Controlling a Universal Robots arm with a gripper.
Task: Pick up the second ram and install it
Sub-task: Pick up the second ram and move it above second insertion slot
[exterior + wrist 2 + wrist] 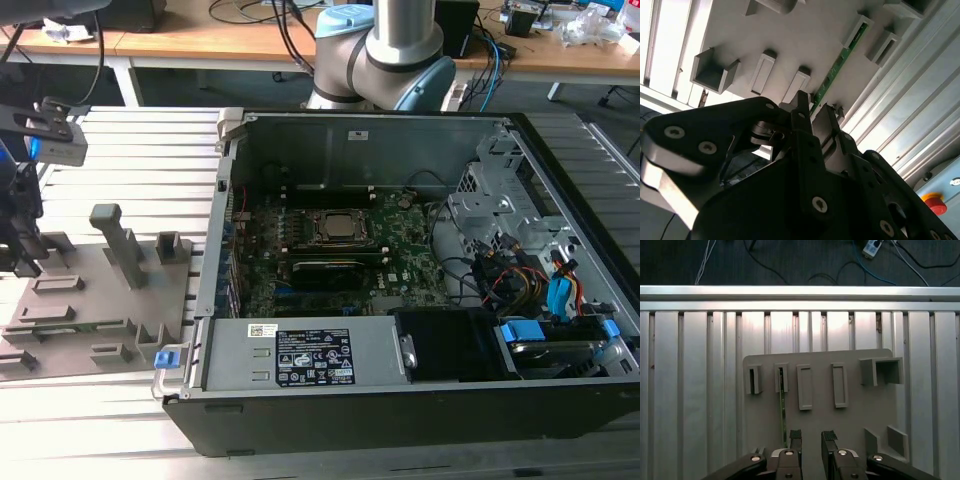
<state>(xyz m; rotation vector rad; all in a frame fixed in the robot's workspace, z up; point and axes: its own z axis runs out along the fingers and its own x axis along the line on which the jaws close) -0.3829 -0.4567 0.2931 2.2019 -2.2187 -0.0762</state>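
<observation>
A: Where does the second ram [783, 412] sit?

B: On the grey fixture plate [850, 422]. It stands on its thin edge, running parallel to one edge of the plate and close to it. In the exterior view the green stick [80, 325] lies along the plate's edge nearest the camera. One end is tucked into a slotted block [781, 378].

A: And the gripper [812, 436]?

B: It hangs over the same plate at the stick's other end, pointing down. Its two black fingers [795, 437] stand apart with bare plate showing between them, so it is released and grasps nothing.

A: Does it touch the stick?

B: In the first wrist view the stick passes just beside one finger, outside the gap. In the second wrist view its near end [832, 75] runs up close to the fingertips. They do not touch.

A: What carries the plate?

B: A ribbed aluminium table [690, 390]. An open computer case [400, 420] stands on the same table, just beside the plate on the exterior view's right. Its green motherboard [400, 270] is exposed, well apart from the gripper.
</observation>
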